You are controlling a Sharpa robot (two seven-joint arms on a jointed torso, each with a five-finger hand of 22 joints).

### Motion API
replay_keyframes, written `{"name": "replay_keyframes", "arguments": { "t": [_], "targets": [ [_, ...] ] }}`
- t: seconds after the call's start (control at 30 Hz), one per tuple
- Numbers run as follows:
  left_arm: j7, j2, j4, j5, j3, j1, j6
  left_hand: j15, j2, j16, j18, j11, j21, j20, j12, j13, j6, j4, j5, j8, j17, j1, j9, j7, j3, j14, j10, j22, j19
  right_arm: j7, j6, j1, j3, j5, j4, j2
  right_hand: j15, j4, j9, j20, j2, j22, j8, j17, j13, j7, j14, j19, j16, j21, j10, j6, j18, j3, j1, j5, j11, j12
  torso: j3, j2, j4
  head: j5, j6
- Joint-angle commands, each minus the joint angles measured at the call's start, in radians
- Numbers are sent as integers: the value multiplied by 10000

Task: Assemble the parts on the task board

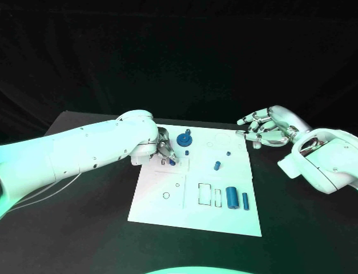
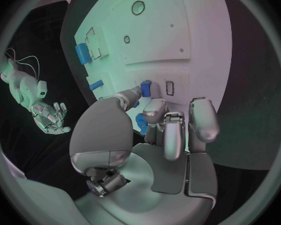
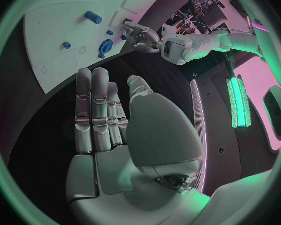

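Left hand (image 1: pixel 161 150) is above the left edge of the task board (image 1: pixel 197 214), just left of frame centre, fingertips (image 2: pixel 129 96) pinching a small blue part (image 2: pixel 145 88) over the plate. Right hand (image 1: pixel 265 128) hovers off the board's upper right corner, holding nothing, fingers slack and apart. Other blue parts on the board: a gear-like piece (image 1: pixel 184 140) beside the left hand, a short peg (image 1: pixel 217 166) at mid-board, and a large cylinder (image 1: pixel 231 198) with a thinner one (image 1: pixel 245 201) at lower right.
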Motion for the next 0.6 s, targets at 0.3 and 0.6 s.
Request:
{"name": "replay_keyframes", "arguments": {
  "t": [0.3,0.6],
  "targets": [
    [-402,16,60,-126,-3,-8,303,-137,2,60,-209,-43,133,-22,200,168,309,-26,32,145,2415,-54,96,-188,-201,982,194,187,186,0,145,-6,-1,-79,0,8,49,35,-15,60,-19,-17,33,16,-10,31,-42,33,-67,-63,-68,-11,41,27,-82,40,8,-48,0,6,2,-21,-23],
    [-403,42,62,-197,-1,-8,270,-153,61,61,-215,-56,155,-40,219,182,328,97,33,191,2417,-220,137,-200,-384,983,227,221,204,11,148,-7,-1,-82,-12,39,49,35,-15,60,-19,-17,33,16,-10,31,-42,33,-67,-63,-68,-11,41,27,-82,40,8,-48,-1,0,-5,-47,8]
  ]
}}
